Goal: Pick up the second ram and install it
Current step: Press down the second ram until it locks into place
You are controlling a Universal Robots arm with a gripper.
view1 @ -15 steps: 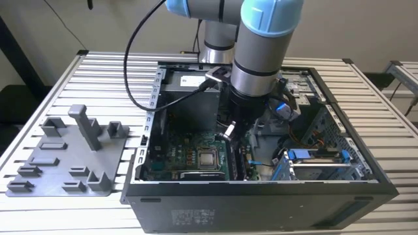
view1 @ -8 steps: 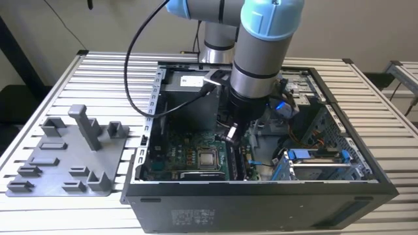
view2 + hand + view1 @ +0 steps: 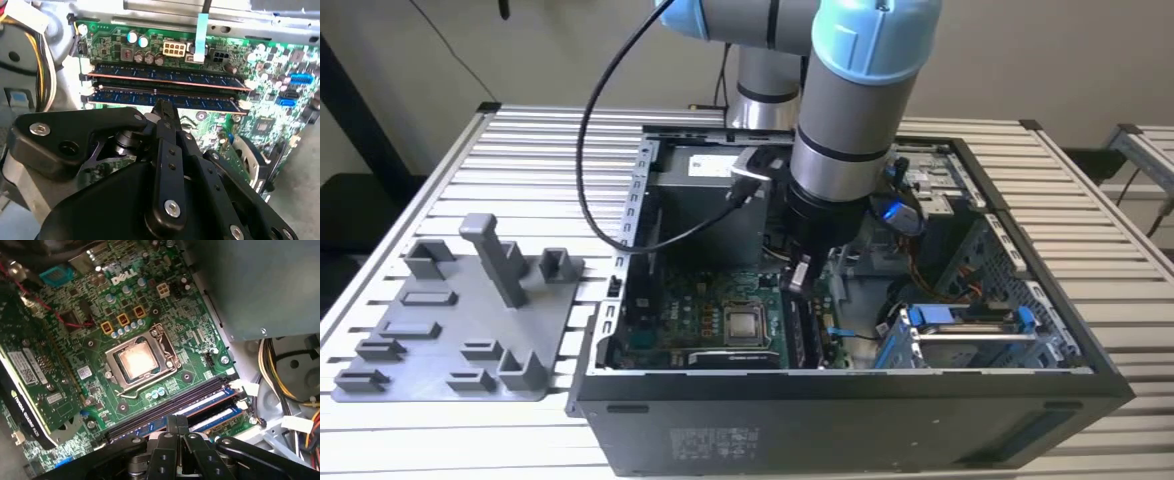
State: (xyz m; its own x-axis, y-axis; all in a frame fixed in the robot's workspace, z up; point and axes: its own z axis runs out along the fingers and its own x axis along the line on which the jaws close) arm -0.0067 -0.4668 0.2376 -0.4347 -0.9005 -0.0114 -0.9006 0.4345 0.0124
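Two dark blue memory sticks stand side by side in the slots of the green motherboard (image 3: pixel 260 120). The second ram (image 3: pixel 200 101) is the one nearer my gripper (image 3: pixel 162 106) and sits level in its slot, beside the first stick (image 3: pixel 165 75). My fingers are shut together, and their tips rest on the second ram's upper edge near its middle. In the first wrist view my gripper (image 3: pixel 177 421) is over the blue sticks (image 3: pixel 215 407), next to two empty black slots (image 3: pixel 165 407). In the exterior view my gripper (image 3: pixel 798 272) reaches down inside the open computer case (image 3: pixel 854 400).
The processor socket (image 3: pixel 137 360) lies beside the memory slots, and an expansion card (image 3: pixel 30 375) beyond it. Yellow and black cables (image 3: pixel 285 370) and the power supply (image 3: pixel 260 285) crowd one side. A grey fixture tray (image 3: pixel 454 340) with upright posts sits at the exterior view's left on the slatted table.
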